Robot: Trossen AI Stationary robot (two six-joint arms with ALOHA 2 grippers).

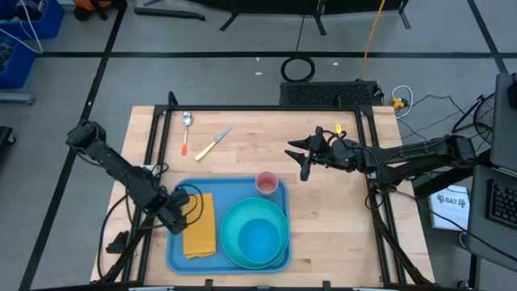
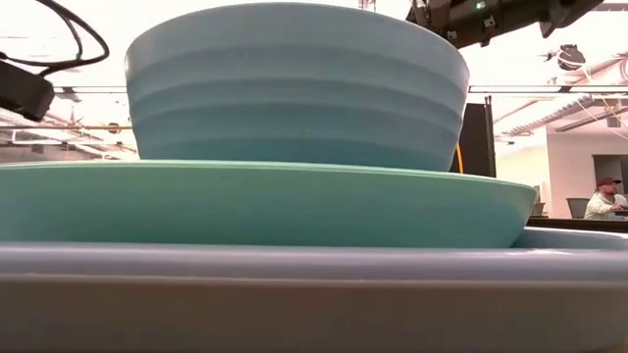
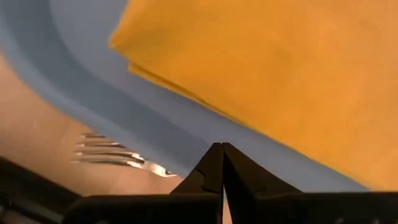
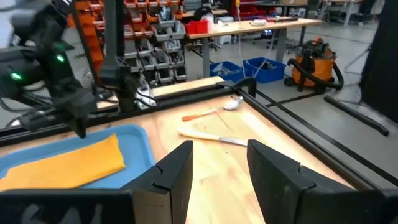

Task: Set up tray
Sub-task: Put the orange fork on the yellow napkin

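Observation:
The blue tray [image 1: 234,190] lies at the table's near middle. On it rest a folded yellow-orange napkin [image 1: 199,226], a turquoise plate [image 1: 230,242] with a bowl [image 1: 260,236] on it, and a pink cup [image 1: 266,183]. My left gripper [image 1: 174,214] is low over the tray's left rim beside the napkin [image 3: 280,68], shut and empty above a fork [image 3: 112,155]. My right gripper [image 1: 303,158] hovers open over bare wood right of the tray's far corner, its fingers [image 4: 180,168] touching nothing. My left gripper [image 3: 222,168] is shut above the fork's handle [image 3: 163,169], which runs in from the side and vanishes behind one finger. The fingers are above the fork. Its tines [image 3: 93,149] stick out sideways on the wood just outside the tray's rim [image 3: 93,81].
A spoon with an orange handle [image 1: 187,129] and a knife [image 1: 213,144] lie on the table's far left. A black frame edges the table. There is bare wood right of the tray. In the low view the bowl [image 2: 294,88] fills the sight; a person [image 2: 603,196] sits far off.

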